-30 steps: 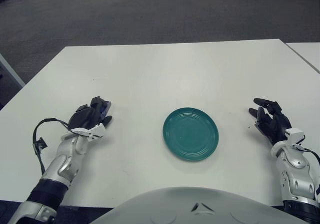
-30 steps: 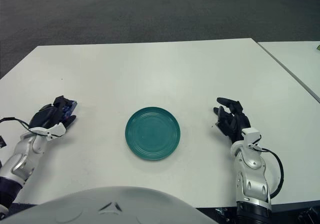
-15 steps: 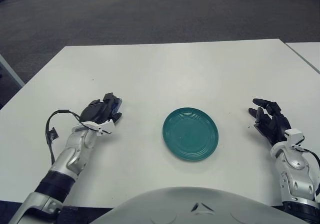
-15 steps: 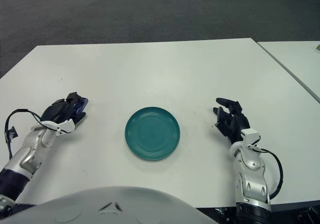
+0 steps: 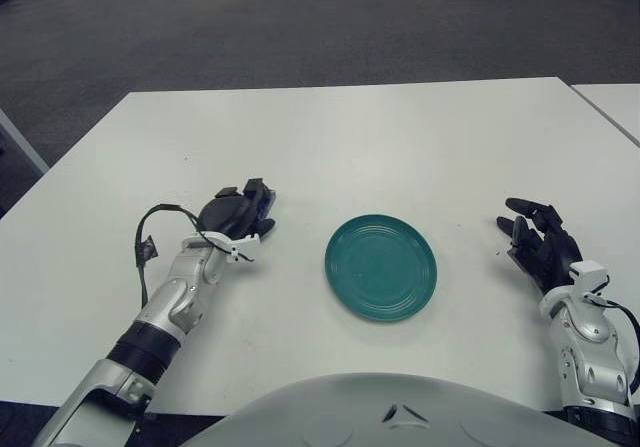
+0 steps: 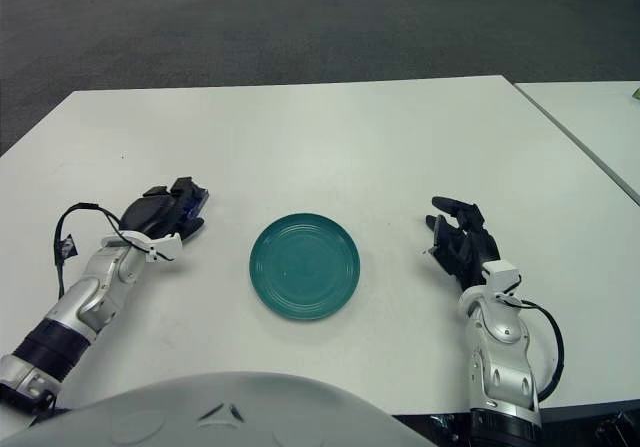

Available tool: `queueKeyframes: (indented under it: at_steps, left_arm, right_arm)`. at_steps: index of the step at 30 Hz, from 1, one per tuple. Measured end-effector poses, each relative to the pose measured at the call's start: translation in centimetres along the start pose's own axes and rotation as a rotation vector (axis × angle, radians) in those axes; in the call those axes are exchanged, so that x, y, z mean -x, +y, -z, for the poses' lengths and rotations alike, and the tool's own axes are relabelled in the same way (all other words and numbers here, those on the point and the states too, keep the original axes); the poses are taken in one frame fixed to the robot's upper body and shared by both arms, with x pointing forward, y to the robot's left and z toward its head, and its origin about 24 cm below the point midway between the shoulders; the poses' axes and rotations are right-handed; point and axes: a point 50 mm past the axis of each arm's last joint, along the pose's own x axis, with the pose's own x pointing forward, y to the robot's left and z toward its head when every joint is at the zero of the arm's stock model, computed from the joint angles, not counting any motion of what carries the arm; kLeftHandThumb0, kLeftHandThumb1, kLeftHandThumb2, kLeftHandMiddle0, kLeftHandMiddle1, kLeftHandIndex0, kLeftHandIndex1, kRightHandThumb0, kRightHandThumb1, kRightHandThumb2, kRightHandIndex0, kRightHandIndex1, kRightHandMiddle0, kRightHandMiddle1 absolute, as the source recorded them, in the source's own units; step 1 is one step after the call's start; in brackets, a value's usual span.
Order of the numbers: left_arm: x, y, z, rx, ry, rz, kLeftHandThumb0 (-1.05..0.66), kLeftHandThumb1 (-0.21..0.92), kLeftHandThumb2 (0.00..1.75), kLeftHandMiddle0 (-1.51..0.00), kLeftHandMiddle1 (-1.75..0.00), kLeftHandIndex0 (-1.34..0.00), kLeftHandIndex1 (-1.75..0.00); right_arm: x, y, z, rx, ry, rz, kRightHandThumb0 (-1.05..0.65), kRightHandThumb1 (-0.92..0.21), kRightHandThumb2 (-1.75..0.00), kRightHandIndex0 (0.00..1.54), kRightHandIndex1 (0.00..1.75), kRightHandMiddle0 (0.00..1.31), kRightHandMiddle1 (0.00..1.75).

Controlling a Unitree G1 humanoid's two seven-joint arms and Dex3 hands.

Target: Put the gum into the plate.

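The left robot hand [image 5: 238,215], fingers clamped on the small blue gum pack [image 5: 264,198], sits left of centre frame, with the round teal plate [image 5: 381,266] to its right on the white surface [image 5: 330,137].

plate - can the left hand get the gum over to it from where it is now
Probably yes. The left hand, closed on the blue gum, sits just left of the teal plate, with only bare table between them.

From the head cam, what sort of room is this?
Probably an office or lab: grey carpet, a white table with a second table beside it, furniture legs at the far edge.
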Motion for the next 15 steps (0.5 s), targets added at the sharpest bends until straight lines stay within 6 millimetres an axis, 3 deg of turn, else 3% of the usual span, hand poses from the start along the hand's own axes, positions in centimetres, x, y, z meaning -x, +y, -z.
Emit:
queueKeyframes:
  at_steps: [8,15]
  left_arm:
    - [-0.4,-0.3,-2.3,-0.041,-0.072,0.008,-0.73,0.92,0.7,-0.41,-1.08,-0.1,-1.39]
    - [-0.9,-0.5,-3.2,-0.088,-0.094,-0.008,-0.73,0.92,0.68,-0.43,-1.07,-0.12,-1.37]
  right_arm:
    - [0.1,0.2,0.0,-0.006,-0.005,0.007,-0.83,-0.92,-0.84,0.28,0.64,0.02,1.12]
    - [0.1,0.3,0.1,-0.014,-0.011,0.007,-0.83,-0.92,-0.83,0.28,0.63,0.02,1.12]
